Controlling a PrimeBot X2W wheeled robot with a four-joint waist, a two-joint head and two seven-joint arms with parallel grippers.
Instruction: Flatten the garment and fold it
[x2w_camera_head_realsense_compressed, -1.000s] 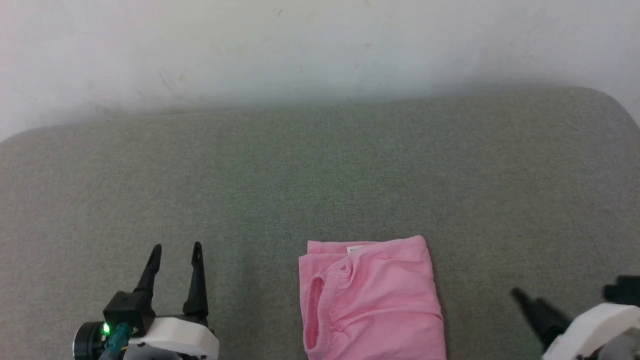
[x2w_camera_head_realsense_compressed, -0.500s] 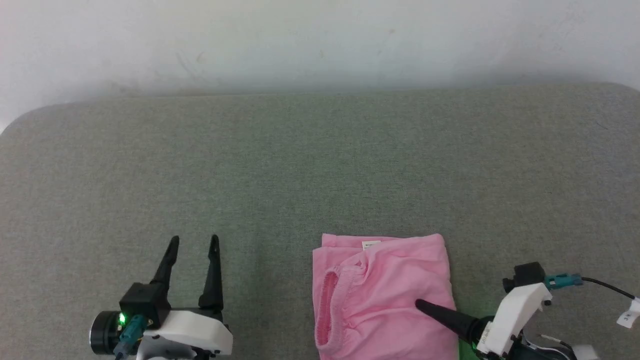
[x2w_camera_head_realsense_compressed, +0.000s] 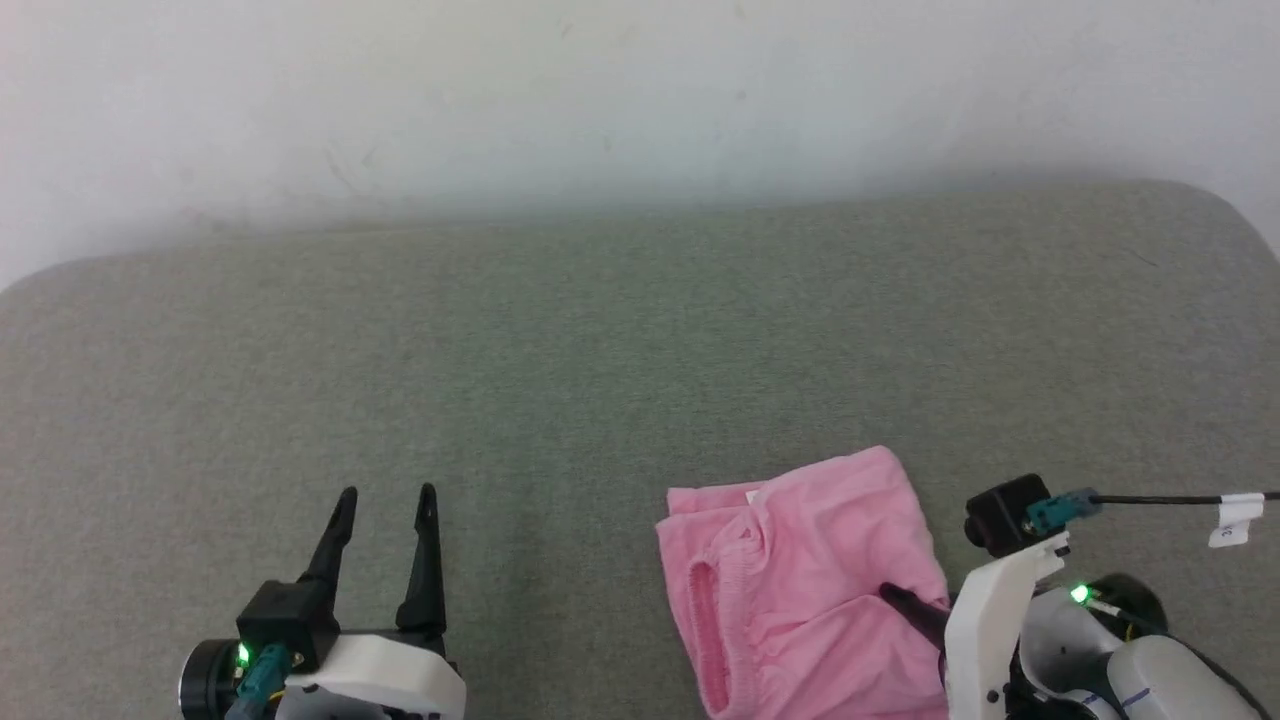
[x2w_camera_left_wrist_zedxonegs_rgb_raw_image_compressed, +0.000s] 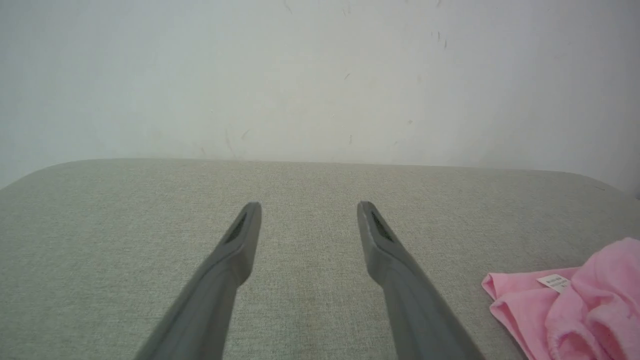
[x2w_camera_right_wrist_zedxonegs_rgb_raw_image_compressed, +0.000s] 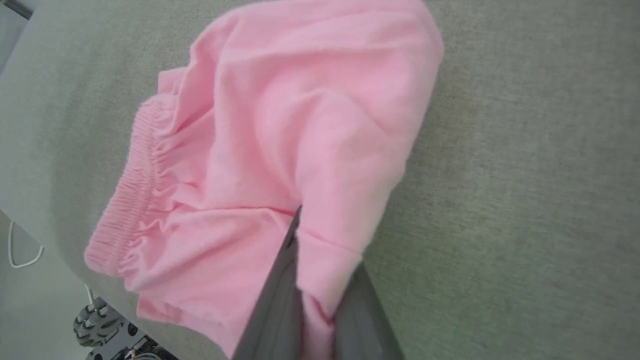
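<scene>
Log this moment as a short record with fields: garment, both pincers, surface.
garment: pink, rumpled, on the cushion; elastic edge toward the robot's left, white label at its far edge.
right pincer: shut on a fold of the garment.
left pincer: open, holding nothing, apart from the garment.
surface: grey-green fabric cushion against a pale wall.

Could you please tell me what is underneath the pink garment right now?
The grey-green padded surface shows all round the garment. One finger of the right gripper lies beneath its edge fold; its tip is covered.
</scene>
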